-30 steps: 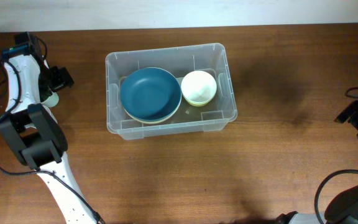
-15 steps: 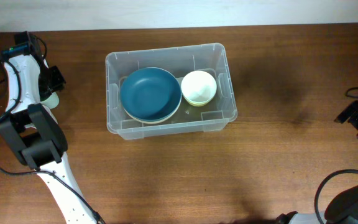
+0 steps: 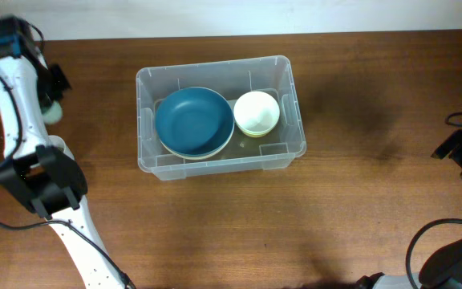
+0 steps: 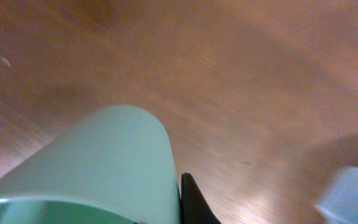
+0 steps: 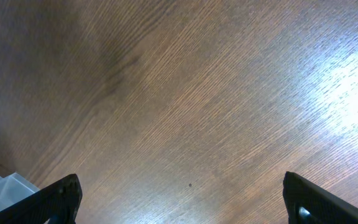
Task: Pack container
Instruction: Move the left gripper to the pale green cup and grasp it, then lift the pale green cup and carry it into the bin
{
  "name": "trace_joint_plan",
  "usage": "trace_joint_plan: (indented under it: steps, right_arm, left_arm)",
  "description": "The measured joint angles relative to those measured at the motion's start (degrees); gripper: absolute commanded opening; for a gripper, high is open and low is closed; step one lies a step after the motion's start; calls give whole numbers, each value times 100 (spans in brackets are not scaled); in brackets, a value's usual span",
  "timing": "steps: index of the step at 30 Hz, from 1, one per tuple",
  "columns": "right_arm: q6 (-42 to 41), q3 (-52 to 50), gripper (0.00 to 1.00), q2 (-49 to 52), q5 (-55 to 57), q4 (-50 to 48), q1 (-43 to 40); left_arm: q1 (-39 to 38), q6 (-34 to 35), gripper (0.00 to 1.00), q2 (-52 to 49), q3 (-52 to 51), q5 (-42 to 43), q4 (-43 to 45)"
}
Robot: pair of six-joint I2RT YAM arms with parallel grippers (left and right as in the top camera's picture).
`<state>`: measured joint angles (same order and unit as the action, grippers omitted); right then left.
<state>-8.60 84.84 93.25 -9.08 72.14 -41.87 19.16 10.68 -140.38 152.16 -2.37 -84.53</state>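
Clearly, the container (image 3: 144, 140) stood on the table (image 3: 359, 201) near its middle, and it held a blue plate (image 3: 193, 121) with a white bowl (image 3: 257, 112) just beside it. Well apart, at the far left corner, the left fingers (image 4: 194, 202) were clenched on a pale green cup (image 4: 98, 165). At the right edge, the right fingers (image 5: 58, 196) were released and spread wide over bare wood.

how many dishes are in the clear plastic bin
2: a round dark blue plate left in the bin, a cream bowl right of it; more may hide under the plate.
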Motion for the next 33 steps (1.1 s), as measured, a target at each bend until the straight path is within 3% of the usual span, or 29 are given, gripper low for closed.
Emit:
trace_joint_plan:
  steps: [7, 14, 18, 24, 33]
  right_arm:
    - [4, 0, 99, 0, -2, 0, 0]
    - [2, 0, 99, 0, -2, 0, 0]
    - [0, 0, 99, 0, 0, -2, 0]
    - [2, 0, 99, 0, 0, 0, 0]
    - [2, 0, 99, 0, 0, 0, 0]
  left_arm:
    - [-577, -61, 1, 151, 2315, 1003, -1139]
    - [-2608, -306, 1, 647, 2704, 2033, -1176]
    - [-3753, -424, 1, 645, 2363, 2052, -1176]
    - [-5077, -483, 1, 643, 916, 1126, -1191]
    - [-5403, -444, 1, 623, -420, 667, -1043]
